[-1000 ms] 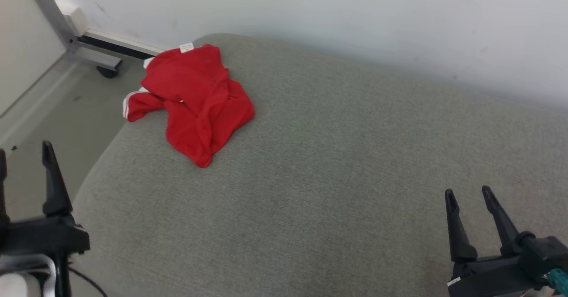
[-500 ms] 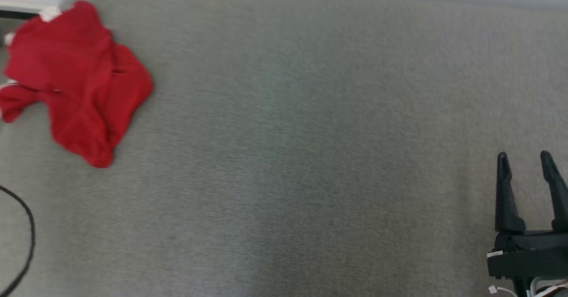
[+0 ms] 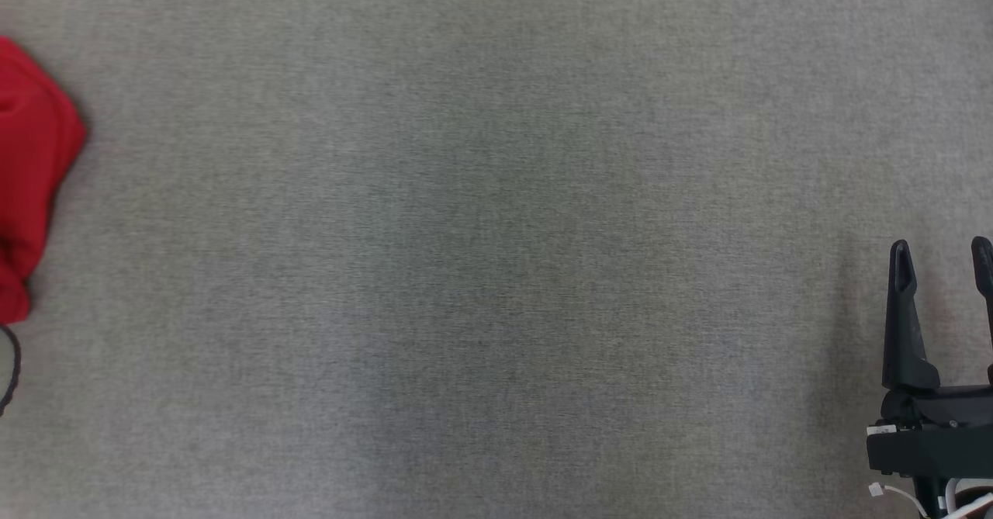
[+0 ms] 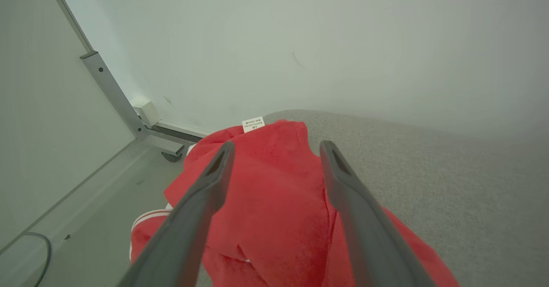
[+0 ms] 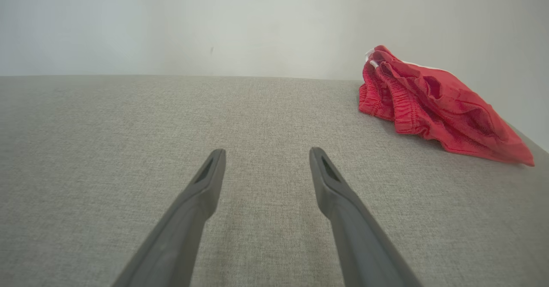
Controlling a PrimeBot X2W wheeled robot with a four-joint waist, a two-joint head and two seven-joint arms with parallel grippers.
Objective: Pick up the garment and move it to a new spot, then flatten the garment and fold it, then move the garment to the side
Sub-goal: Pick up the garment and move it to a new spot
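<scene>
Nearest the robot, the right gripper (image 3: 941, 246) hangs low over the grey upholstered surface (image 3: 496, 240) at the right-hand edge of the head view. Its two dark fingers are spread apart, with nothing between them but bare fabric. The left gripper (image 4: 276, 145) is likewise spread wide. Its own wrist view shows the fingers pointing across the red garment (image 4: 274, 192), which fills the gap between them; whether the tips touch the cloth cannot be told.

The garment lies crumpled in a heap at the far left corner of the surface, well apart from the right gripper. It shows white stripes (image 4: 146, 218) along one hem and a small white label (image 4: 253, 124) at its far edge. One hem spills over the rounded left edge of the surface.

Beyond that edge is a pale floor (image 4: 85, 201) with a dark cable (image 4: 43, 252) looping across it. Farther off, a grey metal frame (image 4: 116, 96) on a caster (image 4: 171, 156) slants up against the plain white wall (image 4: 300, 42) behind the surface.
</scene>
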